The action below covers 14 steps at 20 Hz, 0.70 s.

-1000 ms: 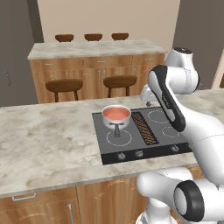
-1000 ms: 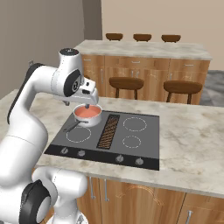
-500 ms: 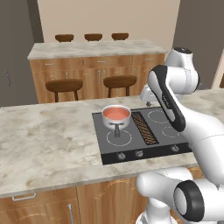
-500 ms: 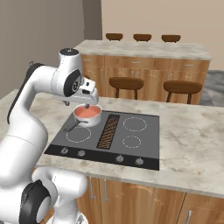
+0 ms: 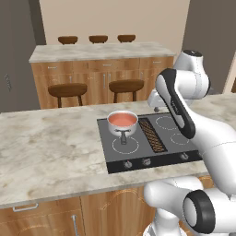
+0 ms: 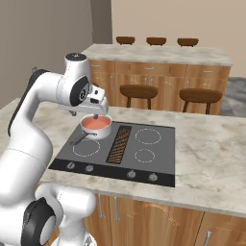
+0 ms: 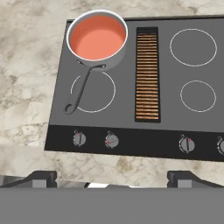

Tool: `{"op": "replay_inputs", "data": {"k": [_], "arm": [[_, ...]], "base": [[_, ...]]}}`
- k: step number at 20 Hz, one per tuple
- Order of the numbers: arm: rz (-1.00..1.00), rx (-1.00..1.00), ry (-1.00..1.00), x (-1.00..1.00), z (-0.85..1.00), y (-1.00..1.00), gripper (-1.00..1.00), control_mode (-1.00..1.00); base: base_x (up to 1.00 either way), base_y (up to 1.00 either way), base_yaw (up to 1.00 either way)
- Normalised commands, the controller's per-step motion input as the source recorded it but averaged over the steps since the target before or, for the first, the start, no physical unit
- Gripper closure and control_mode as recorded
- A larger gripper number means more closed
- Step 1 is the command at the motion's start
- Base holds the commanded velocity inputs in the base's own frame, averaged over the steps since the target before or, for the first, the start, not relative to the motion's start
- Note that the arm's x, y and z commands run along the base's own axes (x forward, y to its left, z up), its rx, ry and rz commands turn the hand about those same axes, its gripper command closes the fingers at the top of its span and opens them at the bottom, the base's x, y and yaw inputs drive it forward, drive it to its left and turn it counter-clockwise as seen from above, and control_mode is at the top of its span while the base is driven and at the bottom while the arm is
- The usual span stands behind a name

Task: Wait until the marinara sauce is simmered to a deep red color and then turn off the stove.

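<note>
On the stove's back-left burner sits the pan of orange-pink sauce, while the spread gripper hovers above, its fingertips cut off.

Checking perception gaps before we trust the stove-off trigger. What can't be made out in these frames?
- Gripper: hand view shows just the tips; the rest is out of that frame, though it is clearly open.
- Stove knobs: pointers show, but no markings tell on from off.
- Rightmost knob: cut by the hand view's edge.
- Marinara sauce depth: hidden by the saucepan wall.
</note>
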Motion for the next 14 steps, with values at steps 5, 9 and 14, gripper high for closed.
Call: {"op": "replay_inputs", "data": {"k": [5, 9, 14], "arm": [[0.00, 0.00, 0.00, 0.00, 0.00, 0.00, -1.00, -1.00], [0.00, 0.00, 0.00, 0.00, 0.00, 0.00, -1.00, -1.00], [0.00, 0.00, 0.00, 0.00, 0.00, 0.00, -1.00, -1.00]], "base": [[0.00, 0.00, 0.00], [0.00, 0.00, 0.00], [0.00, 0.00, 0.00]]}}
